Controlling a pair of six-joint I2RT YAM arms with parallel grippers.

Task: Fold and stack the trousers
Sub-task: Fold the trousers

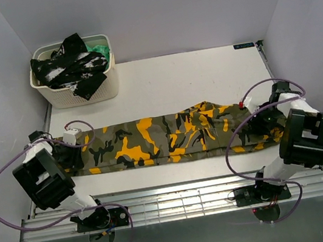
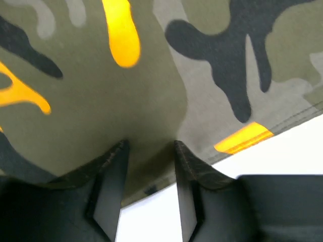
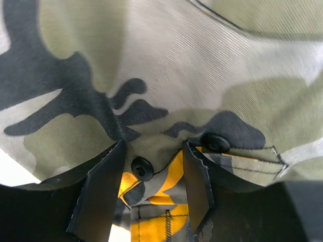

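The camouflage trousers (image 1: 164, 139) lie stretched flat across the table from left to right, in olive, black and yellow-orange. My left gripper (image 1: 76, 154) is down at their left end. In the left wrist view the left gripper (image 2: 150, 143) has its jaws apart, with the cloth's near edge (image 2: 151, 186) between the fingertips. My right gripper (image 1: 262, 126) is at the right end. In the right wrist view the right gripper (image 3: 154, 143) is also open, straddling the waist part, with one black button (image 3: 142, 168) between its fingers and another button (image 3: 216, 142) just beside the right finger.
A white basket (image 1: 78, 96) stands at the back left of the table, holding a black-and-white mottled garment (image 1: 69, 65) and some green cloth (image 1: 100, 49). White walls close in on both sides. A metal rail (image 1: 174, 202) runs along the near edge.
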